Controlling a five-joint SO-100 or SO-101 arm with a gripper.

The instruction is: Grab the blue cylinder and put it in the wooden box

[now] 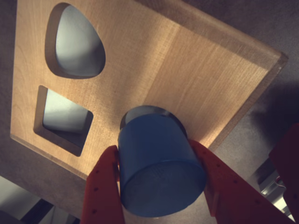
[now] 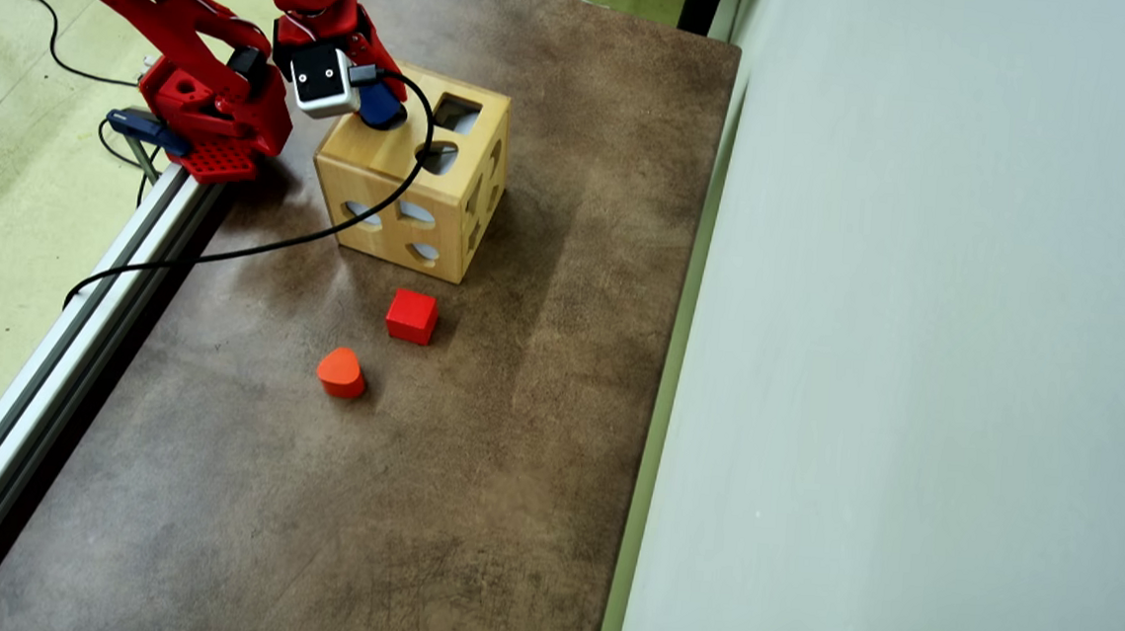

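Note:
My red gripper [image 1: 156, 161] is shut on the blue cylinder [image 1: 156, 168], with one finger on each curved side. The cylinder's far end sits at the round hole in the top face of the wooden box [image 1: 154, 60]; the hole's dark rim shows just beyond it. The same face has a rounded hole and a square hole to the left in the wrist view. In the overhead view the gripper [image 2: 386, 110] holds the cylinder [image 2: 378, 105] over the near-left part of the top of the box [image 2: 365, 168], at the table's far left.
A red cube [image 2: 412, 316] and an orange-red rounded block [image 2: 341, 372] lie on the brown table [image 2: 433, 465] in front of the box. A metal rail [image 2: 77, 321] runs along the table's left edge. A black cable [image 2: 281, 241] loops past the box. A pale wall [image 2: 914, 380] borders the right.

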